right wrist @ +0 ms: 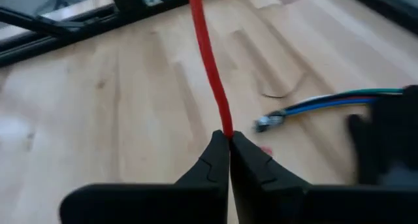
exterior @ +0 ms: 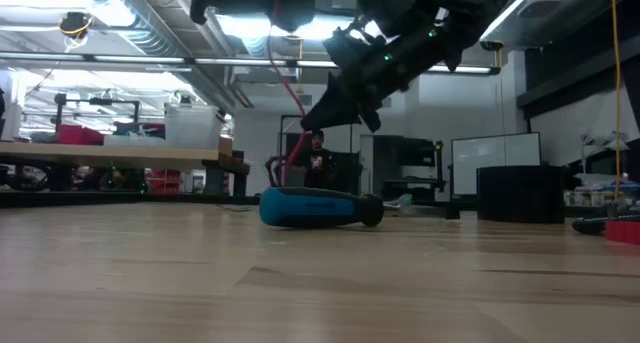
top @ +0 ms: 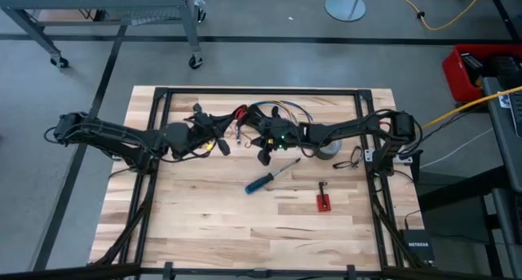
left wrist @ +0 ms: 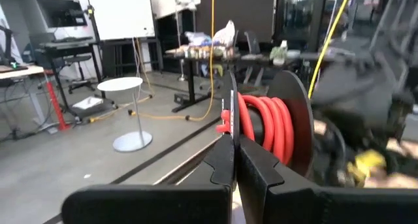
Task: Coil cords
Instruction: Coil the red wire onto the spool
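Note:
My left gripper [top: 218, 143] is held above the table's middle, shut on a black spool [left wrist: 287, 119] that has red cord [left wrist: 261, 126] wound on it in several turns. My right gripper [top: 263, 153] is close to the right of it, shut on the free run of the same red cord [right wrist: 209, 61]. In the low view the cord [exterior: 292, 123] drops from the top of the picture past my right gripper [exterior: 318, 111]. A bundle of blue and green wires [right wrist: 326, 101] with a small connector end lies on the table beyond my right gripper. My left gripper pinches the rim of the spool's thin black end disc [left wrist: 233, 103] between its two shut fingers. The spool is lifted clear of the table, and its red windings sit just beside the fingers. My right gripper pinches a single strand of the red cord [right wrist: 226, 127] at its fingertips, slanting down toward the table. The cord runs straight away from the fingers and is clear of the table there.
A blue-handled screwdriver [top: 261, 182] lies in front of the grippers, and shows large in the low view [exterior: 310, 208]. A grey tape roll [top: 329, 149] and a dark wire loop [top: 351, 159] lie at the right. A small red part [top: 324, 201] lies nearer the front. A person [exterior: 318, 158] stands far behind the table.

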